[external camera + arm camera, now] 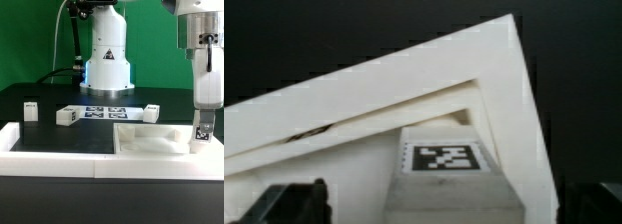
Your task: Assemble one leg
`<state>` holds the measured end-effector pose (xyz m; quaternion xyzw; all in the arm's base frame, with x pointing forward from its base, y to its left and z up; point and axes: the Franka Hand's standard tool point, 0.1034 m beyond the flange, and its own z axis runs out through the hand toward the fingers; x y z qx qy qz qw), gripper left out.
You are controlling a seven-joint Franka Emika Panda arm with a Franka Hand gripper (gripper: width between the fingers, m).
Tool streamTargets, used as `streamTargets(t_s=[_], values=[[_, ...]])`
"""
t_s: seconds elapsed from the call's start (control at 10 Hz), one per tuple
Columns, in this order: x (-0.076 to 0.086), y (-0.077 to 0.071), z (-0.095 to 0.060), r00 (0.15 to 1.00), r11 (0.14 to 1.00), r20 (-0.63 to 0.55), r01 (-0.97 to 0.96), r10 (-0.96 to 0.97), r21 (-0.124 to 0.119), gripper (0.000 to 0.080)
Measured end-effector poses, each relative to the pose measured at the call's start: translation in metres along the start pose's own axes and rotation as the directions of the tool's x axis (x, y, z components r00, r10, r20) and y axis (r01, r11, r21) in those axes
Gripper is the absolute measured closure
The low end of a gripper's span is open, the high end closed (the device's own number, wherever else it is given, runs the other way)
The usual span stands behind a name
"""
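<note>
Leg (202, 129) stands upright at the exterior view's right, its long axis vertical, the tagged face turned toward the camera. We see its top between the jaws of the gripper (204, 108), but the jaws are wide open, not closed on the leg. Its lower end sits at the right corner of the large white square panel (150, 137), which lies flat on the black counter (50, 135); we cannot tell whether the leg's foot touches the panel or hangs just above it.

The arm comes straight down from the top of the frame, with the wrist vertical and the fingers pointing down at the counter. In the wrist view, the leg (446, 160) runs away from the camera with its tag facing us, and the panel's corner (438, 70) lies just beyond it.

Three other legs (30, 109) (67, 116) (150, 111) rest on the counter, well apart from the gripper. The marker board (106, 111) lies flat before the robot's base (106, 68). A long white rail (60, 160) borders the near edge.
</note>
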<state>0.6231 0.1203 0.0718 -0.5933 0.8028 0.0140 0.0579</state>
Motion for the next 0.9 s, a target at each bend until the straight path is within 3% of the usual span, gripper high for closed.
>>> streamTargets(t_s=[0.9], values=[[-0.0011,0.0007,0.0002,1.000,1.000,0.000,0.004,-0.004,0.000,0.0150]])
